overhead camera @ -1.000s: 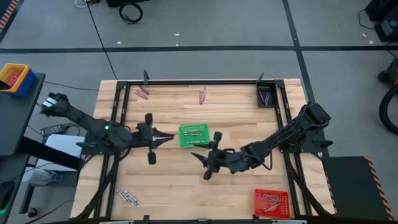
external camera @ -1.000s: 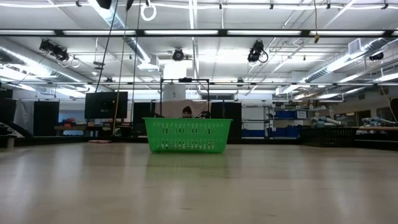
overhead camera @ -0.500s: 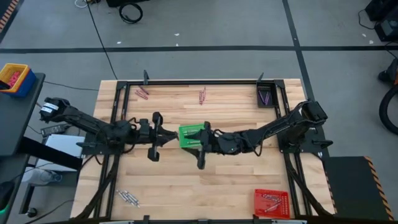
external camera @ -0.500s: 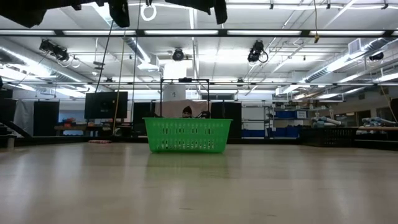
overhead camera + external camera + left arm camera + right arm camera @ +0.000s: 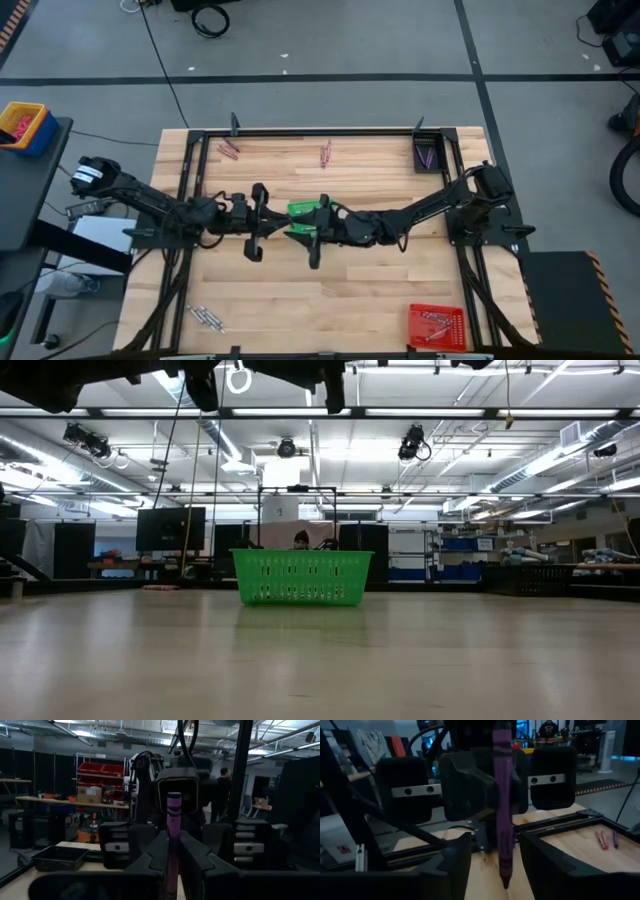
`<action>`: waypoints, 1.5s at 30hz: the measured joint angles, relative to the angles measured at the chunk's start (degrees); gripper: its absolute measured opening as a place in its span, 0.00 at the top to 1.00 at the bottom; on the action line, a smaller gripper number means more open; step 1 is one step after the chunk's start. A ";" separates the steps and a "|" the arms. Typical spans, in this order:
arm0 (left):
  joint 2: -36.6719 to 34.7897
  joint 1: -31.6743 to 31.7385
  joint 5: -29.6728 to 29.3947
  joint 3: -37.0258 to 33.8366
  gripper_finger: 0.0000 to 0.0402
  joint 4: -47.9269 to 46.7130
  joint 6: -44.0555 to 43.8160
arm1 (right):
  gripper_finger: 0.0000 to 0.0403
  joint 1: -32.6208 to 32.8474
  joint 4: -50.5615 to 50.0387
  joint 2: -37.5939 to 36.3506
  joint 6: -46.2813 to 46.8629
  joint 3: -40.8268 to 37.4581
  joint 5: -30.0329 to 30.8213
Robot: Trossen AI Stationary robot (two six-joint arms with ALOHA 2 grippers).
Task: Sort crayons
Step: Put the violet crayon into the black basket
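A purple crayon [image 5: 173, 815] stands upright in my left gripper [image 5: 173, 840], which is shut on it above the green tray [image 5: 300, 211] at mid-table. My right gripper [image 5: 496, 842] faces the left one, open, with one finger on either side of the crayon [image 5: 503, 820] and a gap to each. In the high view the two grippers [image 5: 283, 222] [image 5: 298, 228] meet tip to tip. Reddish crayons [image 5: 229, 150] [image 5: 325, 153] lie at the far edge, and pale ones [image 5: 205, 318] lie at the near left. My left gripper pinches the purple crayon's shaft about its middle [image 5: 173, 827] between its two fingers. The fingers come level from the table's left and lie across the crayon. The crayon is upright, its pointed end [image 5: 506, 881] down, lifted clear of the table.
A dark tray [image 5: 429, 155] with purple crayons sits at the far right corner. A red tray [image 5: 437, 326] with pale crayons sits at the near right. A black frame [image 5: 300, 133] rims the table. In the low view the green tray [image 5: 300, 577] stands mid-table, with both arms above it.
My left gripper has gone a little toward the table's right edge with the crayon. My right gripper has swung toward the table's left and far side, from beside the green tray up to the left gripper. Its fingers now stand around the crayon.
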 joint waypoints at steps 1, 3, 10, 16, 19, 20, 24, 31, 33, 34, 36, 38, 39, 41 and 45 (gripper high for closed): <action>0.00 0.00 0.00 0.00 0.92 -0.18 -0.03 | 0.60 0.02 0.11 -0.11 -0.02 0.00 0.00; 0.00 0.00 0.00 0.00 0.92 -0.39 -0.11 | 0.63 0.02 0.70 -0.20 -0.07 0.00 0.00; 0.00 -0.04 0.04 0.00 0.91 -1.64 -0.56 | 0.81 0.02 0.12 -0.22 -0.13 0.00 0.01; 0.00 0.02 0.04 0.00 0.85 -1.72 -2.02 | 0.94 0.02 -0.16 -0.22 -0.13 0.00 0.03; -0.48 0.00 0.02 0.01 0.82 -1.80 -1.75 | 0.93 0.05 -0.26 -0.22 0.09 0.00 0.05; -1.02 0.00 0.04 0.02 0.80 -2.04 -1.62 | 0.93 0.10 -0.26 -0.22 0.09 0.00 0.13; -7.18 -0.97 0.39 0.05 0.73 -7.04 1.88 | 0.92 0.55 -0.50 -0.48 0.52 0.00 0.97; -24.19 -3.53 0.44 0.11 0.57 -34.33 2.31 | 0.93 1.28 -10.19 -4.34 3.78 0.03 9.05; -27.42 -3.99 0.45 0.11 0.52 -40.83 0.81 | 0.93 0.67 -18.60 -6.67 7.99 0.05 14.06; -28.68 -4.09 0.52 0.11 0.50 -43.71 0.26 | 0.93 0.02 -22.94 -7.76 10.40 0.07 16.28; -30.43 -4.46 0.45 0.11 0.46 -48.17 -0.45 | 0.93 -1.98 -33.81 -10.12 14.88 0.07 20.42; -31.43 -4.88 0.44 0.11 0.44 -51.85 -0.71 | 0.93 -4.90 -45.64 -12.75 20.43 0.07 22.91; -31.52 -5.13 0.45 0.11 0.43 -53.43 -0.76 | 0.93 -6.70 -52.40 -14.14 23.75 0.07 23.19; -31.45 -5.62 0.46 0.11 0.43 -56.03 -0.78 | 0.93 -10.96 -66.48 -16.58 30.70 0.07 22.25; -30.84 -6.61 0.47 0.09 0.42 -60.85 -1.95 | 0.93 -20.82 -94.01 -19.75 44.37 0.07 20.74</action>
